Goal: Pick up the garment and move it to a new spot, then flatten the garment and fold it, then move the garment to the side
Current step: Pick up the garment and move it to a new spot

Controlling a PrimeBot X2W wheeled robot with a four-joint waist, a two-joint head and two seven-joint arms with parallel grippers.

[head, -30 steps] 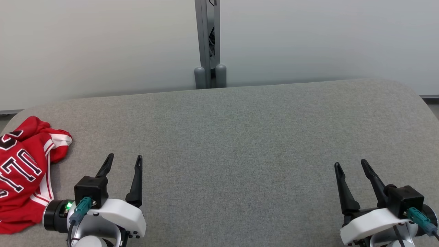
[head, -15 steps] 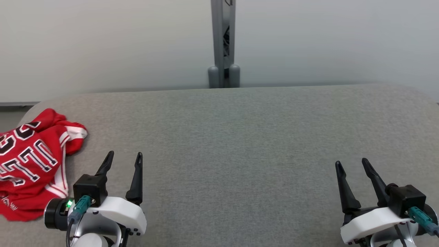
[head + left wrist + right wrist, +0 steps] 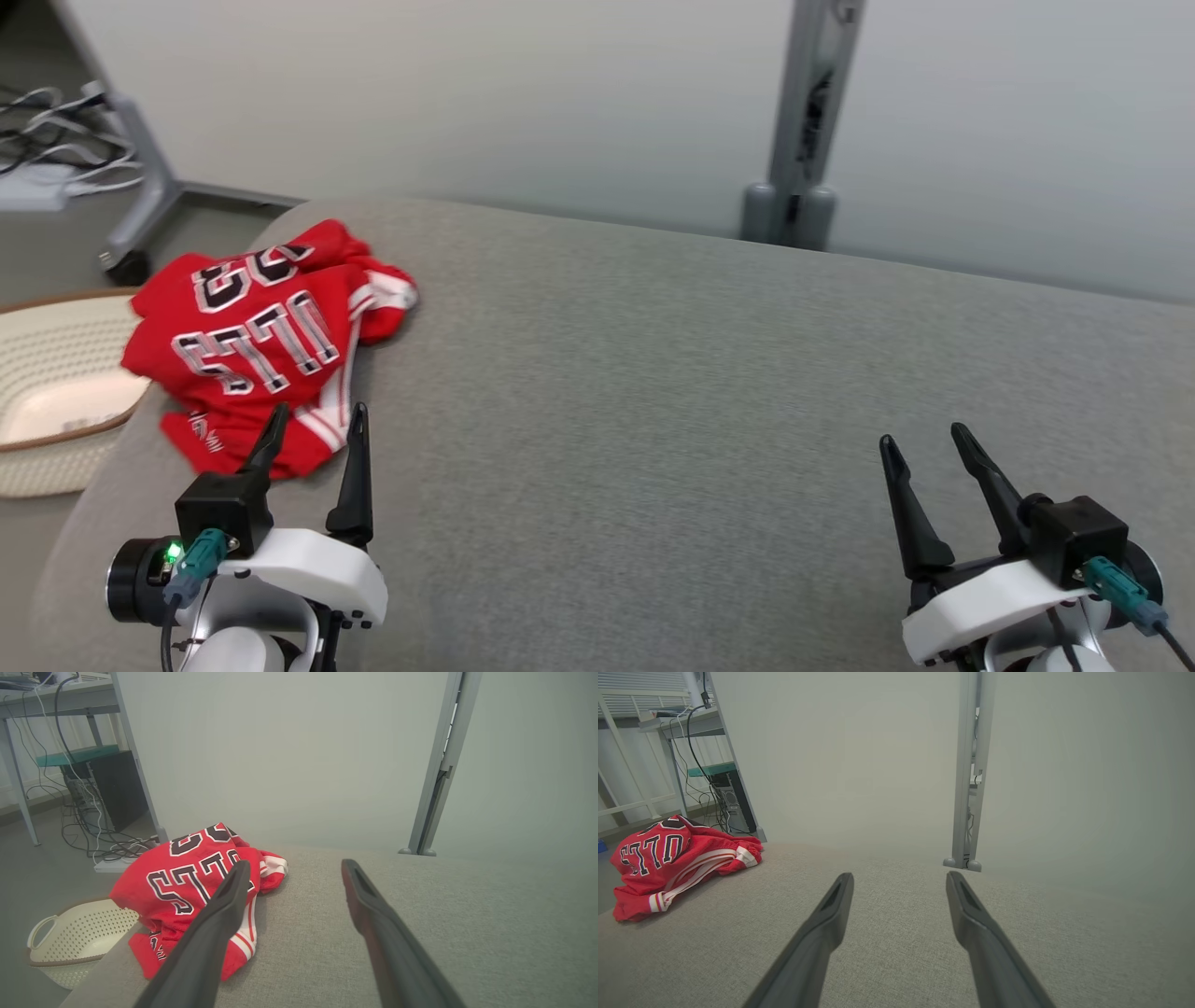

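Spreading across most of your head view, the grey cloth-covered table (image 3: pixel 653 392) is taking up everything from the centre out to 3 and 6 o'clock. The red garment (image 3: pixel 252 327) is lying crumpled on it at about 10 o'clock, by the table's rounded left corner. Its black and white lettering is facing up, and a striped hem is turned toward you. Its left side is reaching over the table's edge, just above the pale basket (image 3: pixel 37 448), which is sitting lower down beside the table at 9 o'clock. Your left gripper (image 3: pixel 318 413) is hovering at 7 o'clock with its fingers spread apart and holding nothing, the tips pointing at the garment's near edge. They are not touching the cloth. Your right gripper (image 3: pixel 921 436) is hanging at 5 o'clock, fingers likewise apart and empty, well apart from the garment.
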